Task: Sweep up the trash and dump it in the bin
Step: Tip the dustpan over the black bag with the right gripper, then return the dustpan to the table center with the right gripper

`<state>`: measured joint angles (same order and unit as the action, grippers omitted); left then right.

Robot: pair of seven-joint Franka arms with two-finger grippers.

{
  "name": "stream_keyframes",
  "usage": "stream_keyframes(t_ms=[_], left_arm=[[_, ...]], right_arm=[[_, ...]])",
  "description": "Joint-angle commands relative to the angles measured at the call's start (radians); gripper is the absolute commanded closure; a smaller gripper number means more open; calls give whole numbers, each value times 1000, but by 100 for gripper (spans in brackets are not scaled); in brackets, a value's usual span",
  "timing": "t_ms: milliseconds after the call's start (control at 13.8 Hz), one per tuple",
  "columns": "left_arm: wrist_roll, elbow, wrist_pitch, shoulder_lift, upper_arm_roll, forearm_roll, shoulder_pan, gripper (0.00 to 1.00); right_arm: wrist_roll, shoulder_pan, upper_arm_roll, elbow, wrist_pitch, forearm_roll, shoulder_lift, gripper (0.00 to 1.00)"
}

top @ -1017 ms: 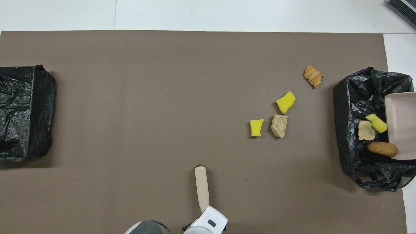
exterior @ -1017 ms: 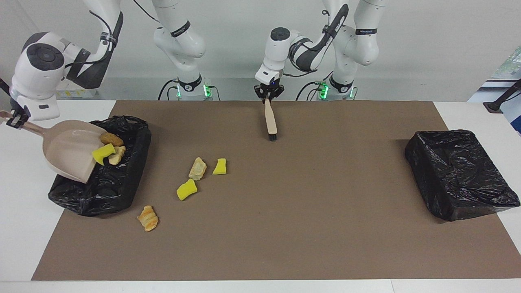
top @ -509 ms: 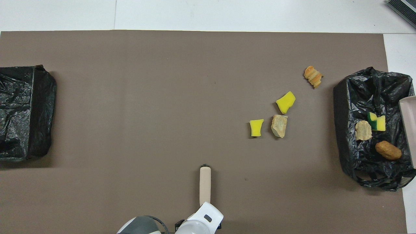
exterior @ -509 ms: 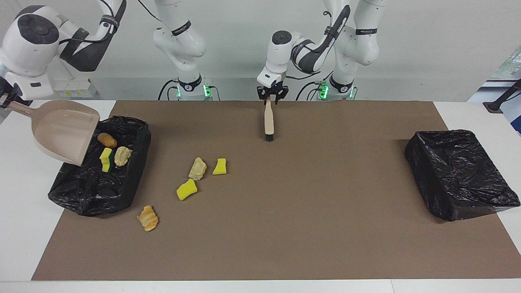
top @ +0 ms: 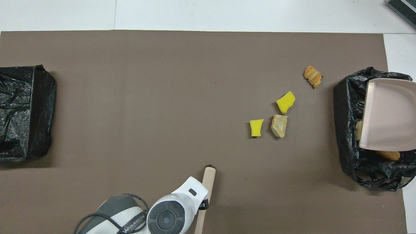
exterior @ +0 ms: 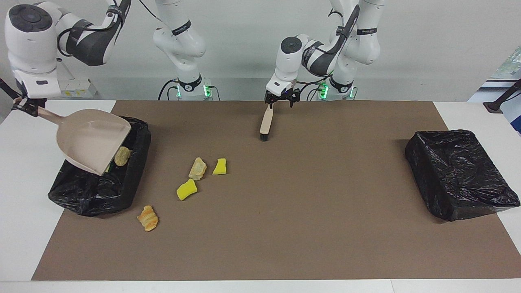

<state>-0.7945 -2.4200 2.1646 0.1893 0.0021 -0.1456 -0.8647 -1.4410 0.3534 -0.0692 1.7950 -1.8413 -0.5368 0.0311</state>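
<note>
Now your left gripper (exterior: 282,99) has fingers open at the brush (exterior: 265,122); right gripper (exterior: 22,106) fingers clamp the dustpan (exterior: 91,140). Lower it flat beside the trash (exterior: 197,169).

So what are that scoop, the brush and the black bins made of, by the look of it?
The dustpan looks like matte beige plastic: smooth, evenly coloured, moulded in one piece. The brush has a pale handle, plastic or light wood, hard to say which, with dark bristles at its tip. Each bin is covered in thin glossy black plastic film, crinkled and catching the light.
</note>
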Motion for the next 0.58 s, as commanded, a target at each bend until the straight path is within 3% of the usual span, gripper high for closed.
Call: stream_keyframes(t_ms=[0, 363, 509], left_arm=[[122, 103, -127, 13, -4, 17, 111, 0], [385, 289, -226, -17, -4, 89, 347, 0], [516, 350, -238, -25, -4, 127, 436, 0]], right_arm=[[263, 2, -78, 7, 68, 81, 15, 100], [767, -10, -231, 35, 155, 259, 1, 100], [990, -112, -236, 41, 169, 316, -7, 100]])
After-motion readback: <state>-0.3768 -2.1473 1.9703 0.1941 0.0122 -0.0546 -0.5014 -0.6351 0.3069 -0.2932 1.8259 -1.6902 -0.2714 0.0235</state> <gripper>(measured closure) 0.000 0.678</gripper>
